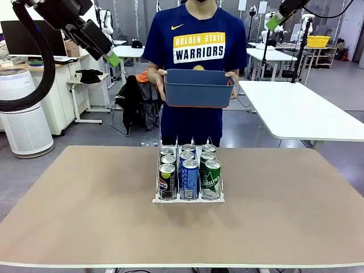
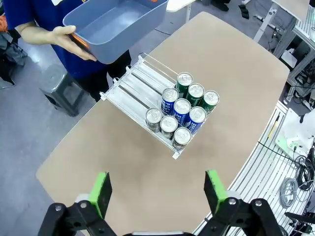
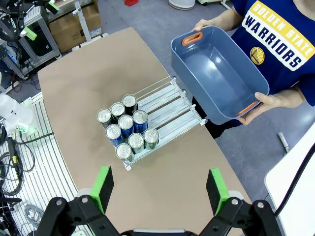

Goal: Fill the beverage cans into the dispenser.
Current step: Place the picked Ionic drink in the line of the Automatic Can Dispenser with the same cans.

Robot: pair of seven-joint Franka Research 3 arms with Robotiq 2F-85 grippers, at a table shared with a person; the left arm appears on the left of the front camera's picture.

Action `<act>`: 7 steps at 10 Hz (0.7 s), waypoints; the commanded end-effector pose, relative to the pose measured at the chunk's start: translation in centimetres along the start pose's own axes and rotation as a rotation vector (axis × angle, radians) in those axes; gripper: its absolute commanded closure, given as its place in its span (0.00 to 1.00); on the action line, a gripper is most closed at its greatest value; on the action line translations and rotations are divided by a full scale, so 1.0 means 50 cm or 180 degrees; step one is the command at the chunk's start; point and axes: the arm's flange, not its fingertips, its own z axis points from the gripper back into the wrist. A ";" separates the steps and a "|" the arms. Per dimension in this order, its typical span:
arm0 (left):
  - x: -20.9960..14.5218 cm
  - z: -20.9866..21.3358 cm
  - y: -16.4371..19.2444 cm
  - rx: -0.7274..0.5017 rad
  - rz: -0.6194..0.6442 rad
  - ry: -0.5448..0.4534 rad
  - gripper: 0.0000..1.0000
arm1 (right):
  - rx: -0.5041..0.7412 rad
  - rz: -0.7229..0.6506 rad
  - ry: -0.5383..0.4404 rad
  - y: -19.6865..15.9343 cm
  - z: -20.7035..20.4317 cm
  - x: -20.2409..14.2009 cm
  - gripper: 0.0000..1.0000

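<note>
Several beverage cans (image 1: 189, 170) stand at the front of the dispenser (image 1: 187, 199) in the middle of the table: black ones in the left lane, blue in the middle, green on the right. In the left wrist view the cans (image 2: 182, 105) fill the low end and the dispenser's (image 2: 133, 83) upper lanes are bare. The right wrist view looks down on the same cans (image 3: 126, 125) and dispenser (image 3: 172, 110). My left gripper (image 2: 157, 191) hangs open high above the table, also seen at the top left (image 1: 111, 57). My right gripper (image 3: 160, 189) is open too, high at the top right (image 1: 276, 20).
At the far edge a person holds an empty dark blue bin (image 1: 199, 88) in both hands above the back of the dispenser. The brown table (image 1: 85, 199) is bare on both sides of the rack. A white table (image 1: 301, 108) stands behind on the right.
</note>
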 end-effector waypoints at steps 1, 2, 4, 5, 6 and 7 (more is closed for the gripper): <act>-0.007 -0.001 0.005 -0.0024 0.0017 0.0016 0.00 | 0.0002 -0.0005 0.0002 0.001 0.000 -0.002 0.00; -0.007 -0.001 0.005 -0.0024 0.0017 0.0016 0.00 | 0.0002 -0.0005 0.0002 0.001 0.000 -0.002 0.00; -0.007 -0.001 0.005 -0.0024 0.0017 0.0016 0.00 | 0.0002 -0.0005 0.0002 0.001 0.000 -0.002 0.00; -0.007 -0.001 0.005 -0.0024 0.0017 0.0016 0.00 | 0.0002 -0.0005 0.0002 0.001 0.000 -0.002 0.00; -0.007 -0.001 0.005 -0.0024 0.0017 0.0016 0.00 | 0.0002 -0.0005 0.0002 0.001 0.000 -0.002 0.00; -0.007 -0.001 0.005 -0.0024 0.0017 0.0016 0.00 | 0.0002 -0.0005 0.0002 0.001 0.000 -0.002 0.00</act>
